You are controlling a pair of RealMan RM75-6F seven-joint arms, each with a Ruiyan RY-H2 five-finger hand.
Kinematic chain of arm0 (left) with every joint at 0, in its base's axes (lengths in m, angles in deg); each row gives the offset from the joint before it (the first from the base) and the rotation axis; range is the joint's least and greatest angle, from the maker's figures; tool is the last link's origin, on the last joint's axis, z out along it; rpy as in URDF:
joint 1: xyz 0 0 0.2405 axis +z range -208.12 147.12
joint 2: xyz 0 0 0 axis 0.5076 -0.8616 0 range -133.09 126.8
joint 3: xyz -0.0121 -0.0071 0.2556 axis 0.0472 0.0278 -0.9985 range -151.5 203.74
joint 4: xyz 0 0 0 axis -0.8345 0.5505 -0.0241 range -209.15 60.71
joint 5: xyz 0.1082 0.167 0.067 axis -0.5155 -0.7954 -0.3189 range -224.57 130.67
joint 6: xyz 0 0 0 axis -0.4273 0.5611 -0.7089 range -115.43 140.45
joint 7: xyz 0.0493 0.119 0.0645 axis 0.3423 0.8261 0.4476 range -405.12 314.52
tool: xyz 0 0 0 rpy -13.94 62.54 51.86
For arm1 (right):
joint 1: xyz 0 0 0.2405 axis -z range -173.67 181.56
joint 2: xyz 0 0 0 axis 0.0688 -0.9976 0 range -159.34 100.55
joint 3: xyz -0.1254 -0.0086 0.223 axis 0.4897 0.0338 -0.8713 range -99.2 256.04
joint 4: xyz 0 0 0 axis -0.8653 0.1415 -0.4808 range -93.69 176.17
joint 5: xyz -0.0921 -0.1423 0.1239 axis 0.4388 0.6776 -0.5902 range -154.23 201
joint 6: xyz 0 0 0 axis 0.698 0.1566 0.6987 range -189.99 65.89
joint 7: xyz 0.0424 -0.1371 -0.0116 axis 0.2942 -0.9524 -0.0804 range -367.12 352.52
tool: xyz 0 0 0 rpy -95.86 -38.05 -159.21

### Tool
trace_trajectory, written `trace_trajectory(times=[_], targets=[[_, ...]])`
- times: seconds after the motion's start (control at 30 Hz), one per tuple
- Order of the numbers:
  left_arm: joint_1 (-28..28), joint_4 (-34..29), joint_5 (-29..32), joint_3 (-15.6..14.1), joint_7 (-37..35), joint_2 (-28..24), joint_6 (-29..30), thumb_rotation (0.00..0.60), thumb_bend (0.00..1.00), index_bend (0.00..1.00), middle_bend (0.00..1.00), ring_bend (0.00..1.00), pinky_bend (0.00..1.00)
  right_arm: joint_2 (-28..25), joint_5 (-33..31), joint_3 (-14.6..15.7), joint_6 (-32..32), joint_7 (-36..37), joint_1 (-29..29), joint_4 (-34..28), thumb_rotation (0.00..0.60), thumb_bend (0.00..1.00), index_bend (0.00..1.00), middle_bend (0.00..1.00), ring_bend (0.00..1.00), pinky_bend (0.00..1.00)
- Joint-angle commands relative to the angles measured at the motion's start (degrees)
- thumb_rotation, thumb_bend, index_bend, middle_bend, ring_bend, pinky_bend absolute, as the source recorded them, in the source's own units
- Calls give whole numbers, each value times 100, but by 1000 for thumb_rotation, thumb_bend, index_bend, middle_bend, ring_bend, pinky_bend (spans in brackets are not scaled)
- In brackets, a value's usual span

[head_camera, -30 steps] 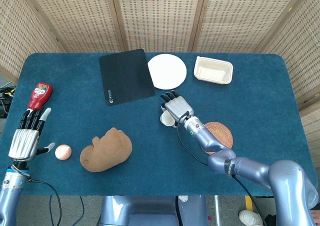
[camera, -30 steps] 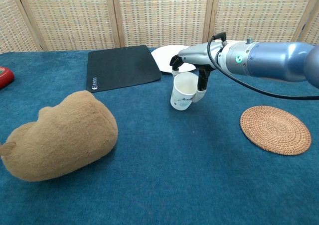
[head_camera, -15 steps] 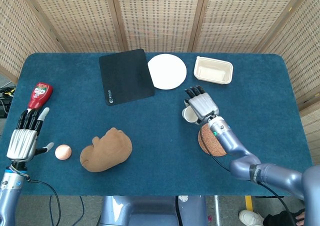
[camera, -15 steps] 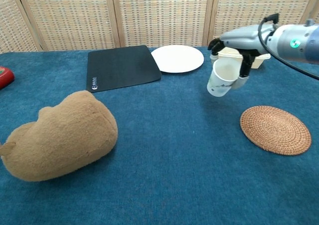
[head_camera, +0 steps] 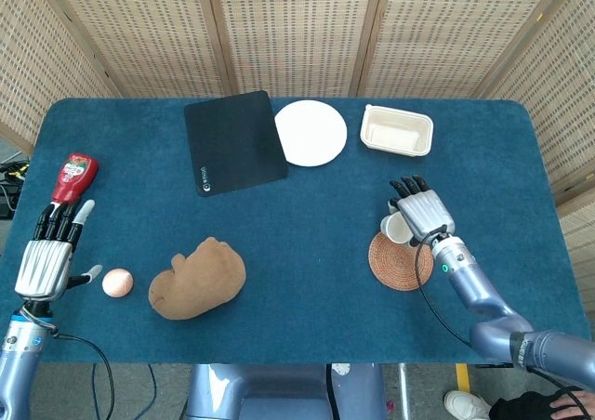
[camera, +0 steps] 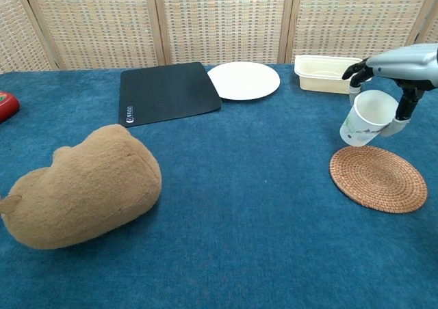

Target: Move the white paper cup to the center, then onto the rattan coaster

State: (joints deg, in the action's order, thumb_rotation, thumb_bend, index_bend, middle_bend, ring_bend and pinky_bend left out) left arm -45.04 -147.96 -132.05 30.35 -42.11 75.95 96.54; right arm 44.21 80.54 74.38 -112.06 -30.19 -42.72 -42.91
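Woven cane screens back a blue-carpeted table (head_camera: 279, 206). Right hand (head_camera: 423, 213) grips the white paper cup (camera: 368, 117), tilted and lifted just above the far edge of the round rattan coaster (camera: 378, 178); lowering it there remains. Left hand (head_camera: 51, 248) rests spread, holding nothing. One each: black mat (head_camera: 234, 141), white plate (head_camera: 310, 133), cream tray (head_camera: 397, 130), brown plush (head_camera: 198, 278), ketchup bottle (head_camera: 73, 177), small ball (head_camera: 117, 282).

Black mat (head_camera: 234, 142), white plate (head_camera: 310, 133), cream tray (head_camera: 397, 130), brown plush (head_camera: 198, 279), ketchup bottle (head_camera: 73, 177), possibly a small peach ball (head_camera: 117, 282)
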Motion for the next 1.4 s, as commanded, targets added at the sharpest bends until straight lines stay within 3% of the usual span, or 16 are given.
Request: trace_trajectory(times=[0.03,0.4,0.93,1.4], targets=[[6,-18,3,1,31,0,-7,600,56,0,0,0,0,-90,-8,85,34,-45,73,-130,600,48,393,69,0,0],[19,-22,-3,18,14,-8,-19,600,55,0,0,0,0,-299,-72,236,81,-220,193,-549,600,49,393,68,0,0],[50,-53,-74,18,18,-14,46,600,55,0,0,0,0,-243,-274,278,123,-362,249,-493,600,48,366,47,0,0],[77,-64,-97,29,10,-24,62,600,55,0,0,0,0,-162,-165,255,-215,-528,407,-374,600,47,79,0,0,0]])
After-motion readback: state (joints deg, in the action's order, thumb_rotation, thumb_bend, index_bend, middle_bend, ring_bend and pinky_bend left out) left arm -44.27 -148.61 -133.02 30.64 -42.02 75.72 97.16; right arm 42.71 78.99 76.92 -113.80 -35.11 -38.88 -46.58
